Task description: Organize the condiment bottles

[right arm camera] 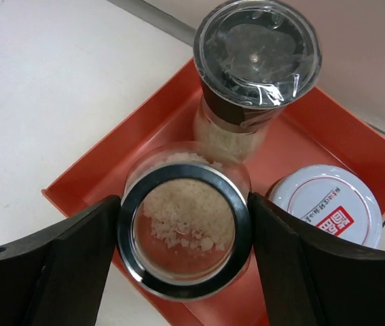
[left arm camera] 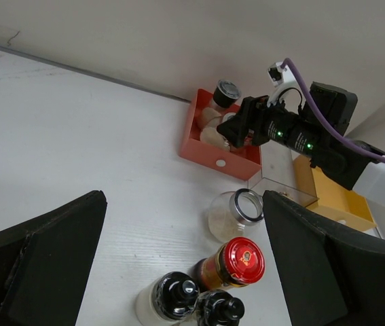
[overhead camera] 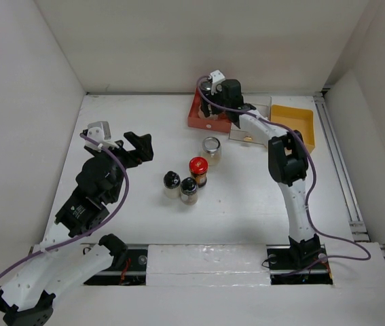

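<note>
My right gripper point(right arm camera: 184, 234) is over the red tray point(right arm camera: 121, 146), opening around a clear jar of white grains with a silver ring lid point(right arm camera: 185, 204); a finger is on each side of the lid. Beside it in the tray stand a dark-lidded shaker point(right arm camera: 257, 51) and a white-lidded jar point(right arm camera: 328, 207). Mid-table stand a clear silver-rimmed jar point(overhead camera: 211, 146), a red-lidded jar with brown contents point(overhead camera: 198, 170) and two black-domed bottles point(overhead camera: 172, 182) point(overhead camera: 189, 190). My left gripper point(overhead camera: 138, 148) hangs open to their left, apart from them, with nothing between its fingers point(left arm camera: 49, 258).
A clear tray point(overhead camera: 253, 125) and a yellow tray point(overhead camera: 294, 125) lie to the right of the red tray point(overhead camera: 199, 123) along the back wall. White walls close in the table on the left, back and right.
</note>
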Motion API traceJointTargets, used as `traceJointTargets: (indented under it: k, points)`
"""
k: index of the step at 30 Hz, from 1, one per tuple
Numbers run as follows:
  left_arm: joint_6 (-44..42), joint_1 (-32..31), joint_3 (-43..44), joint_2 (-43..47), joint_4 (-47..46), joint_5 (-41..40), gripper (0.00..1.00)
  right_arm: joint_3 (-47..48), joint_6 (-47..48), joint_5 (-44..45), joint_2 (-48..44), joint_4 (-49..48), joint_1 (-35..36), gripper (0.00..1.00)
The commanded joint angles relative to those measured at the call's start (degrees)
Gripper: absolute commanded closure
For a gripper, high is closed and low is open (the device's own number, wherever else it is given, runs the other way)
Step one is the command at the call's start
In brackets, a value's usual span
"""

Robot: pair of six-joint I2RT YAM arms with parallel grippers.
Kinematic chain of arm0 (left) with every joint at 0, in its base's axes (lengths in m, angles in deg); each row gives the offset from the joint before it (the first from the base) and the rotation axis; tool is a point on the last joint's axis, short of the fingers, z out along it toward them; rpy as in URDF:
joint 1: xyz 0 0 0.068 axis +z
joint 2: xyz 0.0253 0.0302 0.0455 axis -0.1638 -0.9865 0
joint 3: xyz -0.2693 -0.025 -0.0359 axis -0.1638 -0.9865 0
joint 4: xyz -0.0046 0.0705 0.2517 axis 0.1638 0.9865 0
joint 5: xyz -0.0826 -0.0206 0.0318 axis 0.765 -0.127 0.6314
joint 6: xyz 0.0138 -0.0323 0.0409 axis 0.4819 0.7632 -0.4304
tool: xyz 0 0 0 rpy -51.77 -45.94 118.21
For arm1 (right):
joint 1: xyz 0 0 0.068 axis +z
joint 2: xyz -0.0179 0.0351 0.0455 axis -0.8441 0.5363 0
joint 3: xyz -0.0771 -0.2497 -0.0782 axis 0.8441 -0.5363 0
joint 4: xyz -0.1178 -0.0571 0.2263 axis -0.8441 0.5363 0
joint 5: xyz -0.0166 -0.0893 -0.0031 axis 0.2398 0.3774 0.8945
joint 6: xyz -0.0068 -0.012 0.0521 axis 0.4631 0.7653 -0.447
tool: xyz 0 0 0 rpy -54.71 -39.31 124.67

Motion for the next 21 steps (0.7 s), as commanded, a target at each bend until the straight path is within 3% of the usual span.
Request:
traceJointTargets:
  k: [1,3,7,15,17,18,20,21]
  points:
    - [-0.67,0.07,-0.51,0.49,-2.65,0.34,0.04,2.66,-1.36,-2.34,-1.16,-1.05,1.19,0.19]
    - [-0.67,0.07,-0.51,0.49,-2.65,0.34,0.04,2.66,-1.36,-2.34,-1.87,-1.05,1.72,0.11]
    - [-0.67,0.07,-0.51,0.49,-2.65,0.34,0.04,1.87,-1.36,-1.11,-8.00,-1.05,2.95,0.05]
    - [-0.67,0.07,-0.51,0.49,-2.65,-0.18,0.04,-12.17,-3.21,6.27,-25.23,-2.98,4.70,0.03]
    - [-0.67,0.07,-0.51,1.01,-2.65,-0.71,0.04,-19.88,-3.91,5.58,-29.01,-2.99,6.19,0.13]
    - [-0.67,0.07,-0.51,1.02,-2.65,-0.71,0.04,-22.63,-3.91,3.83,-32.68,-2.99,6.81,0.26]
    - [-0.14,0.07,-0.51,1.02,-2.65,-2.02,0.04,-29.99,-3.91,-1.79,-35.95,-3.60,9.61,0.63]
    - [-0.14,0.07,-0.51,1.02,-1.95,-2.03,0.04,-32.04,-3.91,-2.94,-38.40,-3.60,11.02,0.67]
